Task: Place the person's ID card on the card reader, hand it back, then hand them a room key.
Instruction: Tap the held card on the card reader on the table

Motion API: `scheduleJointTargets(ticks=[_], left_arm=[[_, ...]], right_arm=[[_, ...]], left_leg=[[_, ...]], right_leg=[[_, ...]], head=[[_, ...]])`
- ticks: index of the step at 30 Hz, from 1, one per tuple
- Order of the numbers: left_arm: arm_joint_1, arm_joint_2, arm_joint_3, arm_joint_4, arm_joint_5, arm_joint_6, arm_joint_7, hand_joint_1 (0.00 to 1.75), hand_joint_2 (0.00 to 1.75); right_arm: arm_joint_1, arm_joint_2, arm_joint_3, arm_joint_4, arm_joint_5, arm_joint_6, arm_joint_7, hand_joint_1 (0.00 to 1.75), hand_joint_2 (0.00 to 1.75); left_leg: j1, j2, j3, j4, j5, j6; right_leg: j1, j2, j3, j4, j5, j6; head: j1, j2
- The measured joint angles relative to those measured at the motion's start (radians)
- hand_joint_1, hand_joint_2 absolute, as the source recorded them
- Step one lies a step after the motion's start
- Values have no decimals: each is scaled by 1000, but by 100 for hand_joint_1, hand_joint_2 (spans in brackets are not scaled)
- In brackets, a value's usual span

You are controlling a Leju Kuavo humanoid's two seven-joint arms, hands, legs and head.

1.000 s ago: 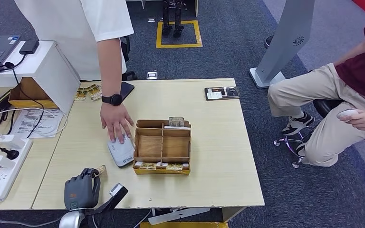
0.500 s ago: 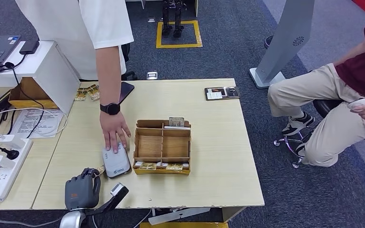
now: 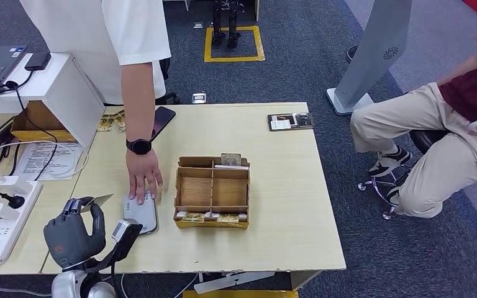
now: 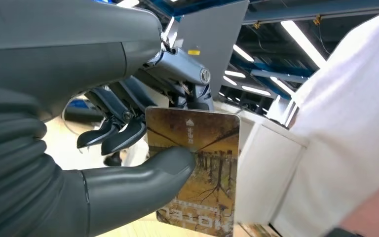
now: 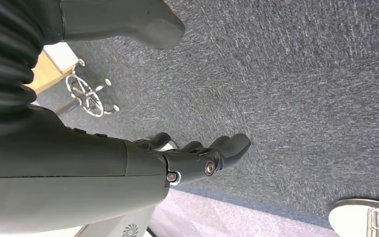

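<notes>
From the head view I see my left hand (image 3: pixel 74 233) raised over the near left corner of the table (image 3: pixel 273 180), pinching a card (image 3: pixel 97 200) that shows there as just a thin pale sliver at the fingertips. The left wrist view fills in what that sliver is: the card's brown printed face, pressed by the thumb (image 4: pixel 143 173) against the fingers behind it. I take it for a room key, though I can't read all the print. The card reader (image 3: pixel 140 214) lies flat just beside the wooden organiser (image 3: pixel 212 192), with a person's hand (image 3: pixel 143 177) resting on its far end. My right hand (image 5: pixel 192 160) appears in its own wrist view, hanging over grey carpet (image 5: pixel 301 89), fingers loosely spread and holding nothing.
</notes>
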Motion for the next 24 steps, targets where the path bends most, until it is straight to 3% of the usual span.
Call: scheduleJointTargets(ticks=[14, 24], left_arm=[[9, -3, 31, -76, 14, -1, 15, 175, 175], [9, -6, 35, -76, -84, -1, 16, 175, 175]], right_arm=[[0, 0, 14, 0, -3, 0, 5, 0, 175], [-1, 1, 14, 1, -6, 1, 6, 0, 175]], left_leg=[[0, 0, 0, 0, 0, 0], [0, 0, 0, 0, 0, 0]], right_leg=[[0, 0, 0, 0, 0, -1], [0, 0, 0, 0, 0, -1]], head=[[0, 0], [0, 0]])
